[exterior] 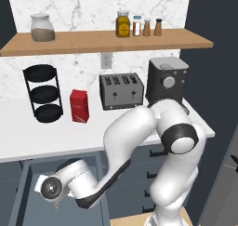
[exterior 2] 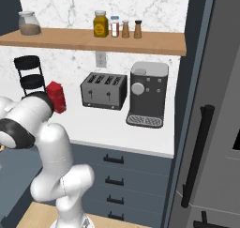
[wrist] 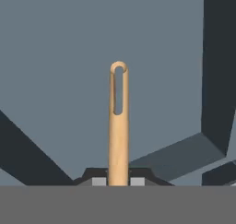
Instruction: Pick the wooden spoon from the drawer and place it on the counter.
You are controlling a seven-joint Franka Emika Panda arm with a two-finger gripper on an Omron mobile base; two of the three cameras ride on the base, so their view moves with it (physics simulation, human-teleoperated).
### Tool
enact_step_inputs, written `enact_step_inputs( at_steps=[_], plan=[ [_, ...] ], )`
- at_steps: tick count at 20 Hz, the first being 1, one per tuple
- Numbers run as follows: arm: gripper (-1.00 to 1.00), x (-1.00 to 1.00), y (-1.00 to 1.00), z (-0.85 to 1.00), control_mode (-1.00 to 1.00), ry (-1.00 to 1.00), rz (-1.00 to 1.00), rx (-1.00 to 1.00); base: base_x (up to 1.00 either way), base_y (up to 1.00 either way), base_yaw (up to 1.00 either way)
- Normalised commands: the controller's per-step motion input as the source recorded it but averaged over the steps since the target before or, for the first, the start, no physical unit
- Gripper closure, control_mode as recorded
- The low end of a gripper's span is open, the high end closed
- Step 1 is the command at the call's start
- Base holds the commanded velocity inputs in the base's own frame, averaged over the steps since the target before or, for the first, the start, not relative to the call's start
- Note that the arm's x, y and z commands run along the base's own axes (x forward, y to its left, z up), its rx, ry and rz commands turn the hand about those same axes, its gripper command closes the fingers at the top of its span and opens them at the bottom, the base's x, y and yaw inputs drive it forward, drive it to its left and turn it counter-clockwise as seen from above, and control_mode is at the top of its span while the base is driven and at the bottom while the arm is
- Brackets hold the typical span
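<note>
Your gripper [wrist: 118,180] was clamped on the wooden spoon [wrist: 118,126], whose slender handle with its slotted end stuck straight out from between the jaws over the flat grey floor of the drawer [wrist: 69,80]. You had the hand [exterior: 52,189] reaching down inside the open drawer [exterior: 28,174], below the front edge of the counter [exterior: 42,139], with the red box [exterior: 79,106] standing on the counter well behind the drawer.

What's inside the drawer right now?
The gripper, shut on the wooden spoon, over the drawer's bare grey floor. The arm covers only part of the inside in the left base view.
</note>
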Motion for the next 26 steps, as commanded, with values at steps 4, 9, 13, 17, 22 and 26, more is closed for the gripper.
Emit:
enact_step_inputs(
  at_steps=[4,9,13,17,22,26],
  plan=[
    [1.0,0.64,0.0,1.0,-1.0,-0.06,-0.12,0.0,0.0,0.0,0.0],
    [1.0,0.87,0.0,1.0,-1.0,0.12,-0.16,0.0,0.0,0.0,0.0],
    [1.0,0.97,-0.16,0.78,-1.0,0.32,-0.1,0.04,0.0,0.0,0.0],
    [1.0,0.32,-0.27,-0.06,-1.0,0.17,0.01,0.1,0.0,0.0,0.0],
    [1.0,0.21,0.0,-0.25,-1.0,0.04,0.0,0.0,0.0,0.0,0.0],
    [1.0,0.35,0.0,-0.37,-1.0,0.0,0.0,0.0,0.0,0.0,0.0]
  ],
)
